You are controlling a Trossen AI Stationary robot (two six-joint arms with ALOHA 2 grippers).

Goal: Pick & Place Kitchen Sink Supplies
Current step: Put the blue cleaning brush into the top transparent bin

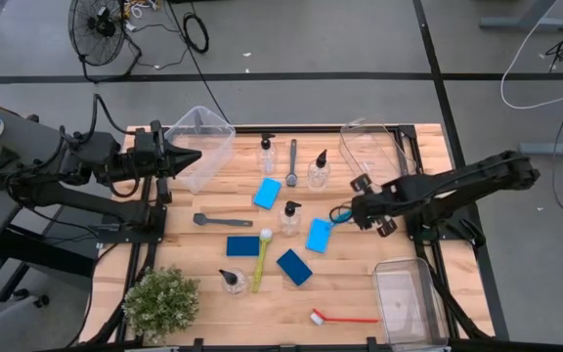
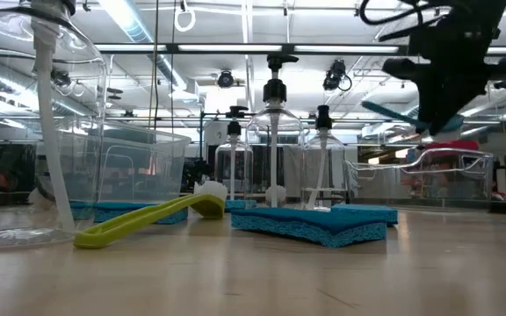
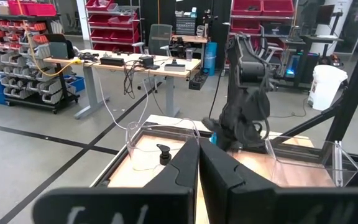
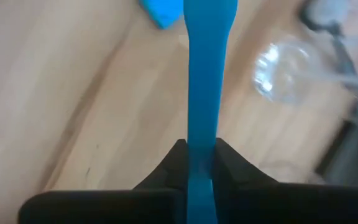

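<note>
High view: the wooden worktop [image 1: 350, 293] carries clear bins, blue sponges, small bottles and brushes. The left end effector [image 1: 186, 156], pressed together on nothing, hovers at the worktop's left edge beside a tilted clear bin [image 1: 203, 137]. The right end effector [image 1: 352, 212] hangs above the worktop's right side, its fingers pinching the handle of the blue brush [image 4: 205, 81], which is lifted clear of the wood just beside a blue sponge [image 1: 319, 236].
</note>
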